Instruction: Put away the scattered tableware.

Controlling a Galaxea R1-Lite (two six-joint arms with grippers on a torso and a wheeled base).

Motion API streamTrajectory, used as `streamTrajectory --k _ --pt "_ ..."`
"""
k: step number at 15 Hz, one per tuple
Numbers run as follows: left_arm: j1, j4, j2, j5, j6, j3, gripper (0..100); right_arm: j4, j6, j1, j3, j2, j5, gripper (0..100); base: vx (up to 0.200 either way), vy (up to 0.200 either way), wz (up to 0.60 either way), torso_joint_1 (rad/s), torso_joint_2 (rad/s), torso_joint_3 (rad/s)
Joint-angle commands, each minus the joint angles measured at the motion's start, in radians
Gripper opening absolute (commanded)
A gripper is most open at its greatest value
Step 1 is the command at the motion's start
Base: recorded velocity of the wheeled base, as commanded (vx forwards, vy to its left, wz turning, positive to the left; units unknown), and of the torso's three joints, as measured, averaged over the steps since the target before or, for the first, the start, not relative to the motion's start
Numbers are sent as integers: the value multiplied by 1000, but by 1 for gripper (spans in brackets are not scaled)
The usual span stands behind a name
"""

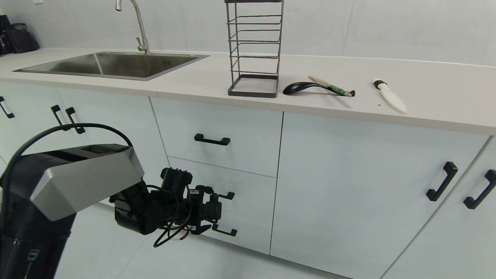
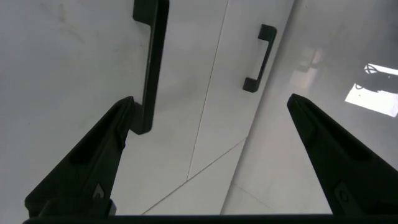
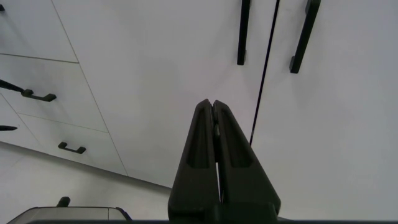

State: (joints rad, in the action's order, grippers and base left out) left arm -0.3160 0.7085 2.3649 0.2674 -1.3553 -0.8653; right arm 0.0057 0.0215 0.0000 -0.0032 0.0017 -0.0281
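Observation:
On the countertop lie a black spoon (image 1: 306,87), a pair of wooden chopsticks (image 1: 329,85) crossing its handle, and a white knife (image 1: 389,96) with a black band, farther right. A tall wire rack (image 1: 254,50) stands just left of the spoon. My left gripper (image 1: 213,212) (image 2: 210,102) hangs low in front of the drawers, well below the counter, open and holding nothing. My right gripper (image 3: 212,104) is shut with nothing between its fingers and faces the white cabinet doors.
A steel sink (image 1: 112,64) with a faucet (image 1: 139,27) is set in the counter at the left. Black drawer handles (image 1: 212,140) (image 2: 152,62) and door handles (image 1: 441,182) (image 3: 244,31) stick out from the cabinet fronts. One drawer handle lies close to my left fingers.

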Motion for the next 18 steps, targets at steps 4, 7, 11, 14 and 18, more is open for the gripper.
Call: streamTrajectory --k 4,7,11,14,18 --pt "-2 0 56 7 1 -75 100 0 0 0 0 1 -1 0 0 0 0 0 0 0" --pt "-2 0 89 7 1 -107 100 0 0 0 0 1 0 0 0 0 0 0 0 0" --pt "-8 0 123 9 4 -135 100 0 0 0 0 1 0 0 0 0 0 0 0 0" --pt "-11 -1 146 3 2 -135 100 0 0 0 0 1 -1 0 0 0 0 0 0 0" --pt "-11 -3 143 -1 1 -119 100 0 0 0 0 1 0 0 0 0 0 0 0 0"
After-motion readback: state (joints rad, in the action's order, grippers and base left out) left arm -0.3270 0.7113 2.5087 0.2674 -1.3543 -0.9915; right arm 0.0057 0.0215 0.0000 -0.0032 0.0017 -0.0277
